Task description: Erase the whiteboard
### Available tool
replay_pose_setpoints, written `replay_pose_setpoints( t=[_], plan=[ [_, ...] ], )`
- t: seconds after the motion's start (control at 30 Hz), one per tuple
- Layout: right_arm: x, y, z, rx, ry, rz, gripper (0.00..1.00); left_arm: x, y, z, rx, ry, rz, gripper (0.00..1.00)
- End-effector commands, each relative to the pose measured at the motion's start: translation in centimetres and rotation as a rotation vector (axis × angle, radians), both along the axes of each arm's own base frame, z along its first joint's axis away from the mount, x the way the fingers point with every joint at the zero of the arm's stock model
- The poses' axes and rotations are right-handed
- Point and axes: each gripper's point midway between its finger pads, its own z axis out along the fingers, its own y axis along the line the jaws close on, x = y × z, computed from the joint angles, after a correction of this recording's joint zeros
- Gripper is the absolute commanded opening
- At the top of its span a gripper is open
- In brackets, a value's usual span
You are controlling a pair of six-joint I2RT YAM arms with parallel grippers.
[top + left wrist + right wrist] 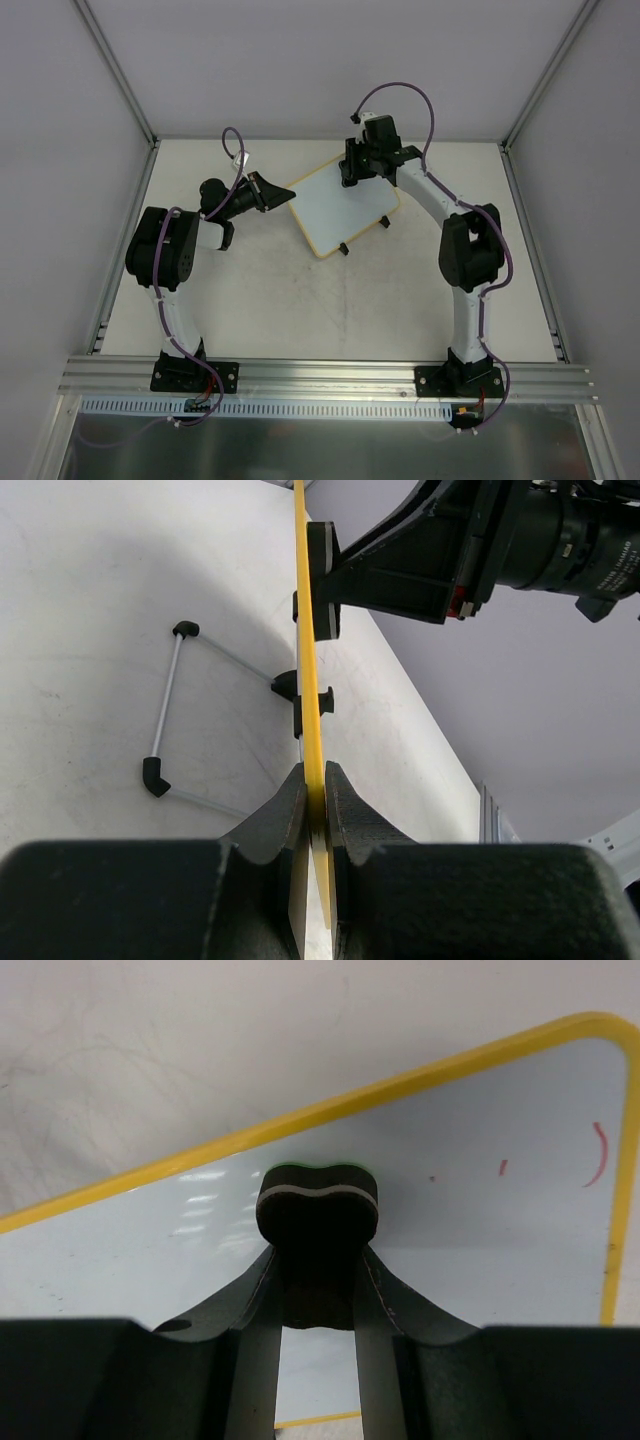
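The whiteboard (345,205), white with a yellow frame and two black clip feet (342,248), sits at the back middle of the table. My left gripper (283,192) is shut on its left edge; in the left wrist view the board (309,670) shows edge-on between my fingers (315,790). My right gripper (352,170) is shut on a black eraser block (318,1205) and presses it on the white surface (480,1250) near the far edge. Small red marks (598,1155) stay near the board's right corner. The eraser also shows in the left wrist view (322,575).
A thin wire stand with black ends (165,710) lies on the table behind the board. Aluminium rails (125,230) border the white table on both sides, and grey walls close in the back. The arm bases (195,375) stand on the front rail.
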Motion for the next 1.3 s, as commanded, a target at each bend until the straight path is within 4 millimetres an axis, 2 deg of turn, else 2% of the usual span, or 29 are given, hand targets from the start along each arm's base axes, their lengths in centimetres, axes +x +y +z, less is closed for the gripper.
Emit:
replay_pose_setpoints(
  t=[0.0,0.1,0.23,0.33,0.37,0.47,0.77,1.0,1.27],
  plan=[
    [-3.6,5.8,-0.7,0.060,0.053,0.153,0.00,-2.0,-1.5,2.4,0.031,-0.179,-0.111,0.00],
    [-3.8,6.1,-0.5,0.070,0.055,0.160,0.00,-2.0,-1.5,2.3,0.031,-0.176,-0.111,0.00],
    [-2.8,5.1,0.0,0.065,0.038,0.128,0.00,-2.0,-1.5,2.3,0.031,-0.177,-0.111,0.00],
    [-1.2,3.5,0.6,0.104,0.046,0.074,0.00,-2.1,-1.5,2.2,0.030,-0.176,-0.115,0.00],
    [-0.4,2.2,0.7,0.111,0.047,0.041,0.00,-2.1,-1.5,2.3,0.030,-0.178,-0.116,0.00],
    [0.9,0.2,1.0,0.126,0.052,-0.019,0.00,-2.3,-1.6,2.6,0.019,-0.191,-0.134,0.00],
    [3.5,-4.5,1.2,0.108,0.066,-0.144,0.00,-2.7,-1.8,2.7,0.011,-0.205,-0.161,0.00],
    [4.8,-6.5,1.2,0.107,0.067,-0.198,0.00,-2.8,-1.8,2.8,0.013,-0.208,-0.163,0.00],
    [5.2,-7.9,-0.2,0.076,0.087,-0.222,0.00,-2.7,-1.8,2.7,0.016,-0.207,-0.162,0.00]
  ],
)
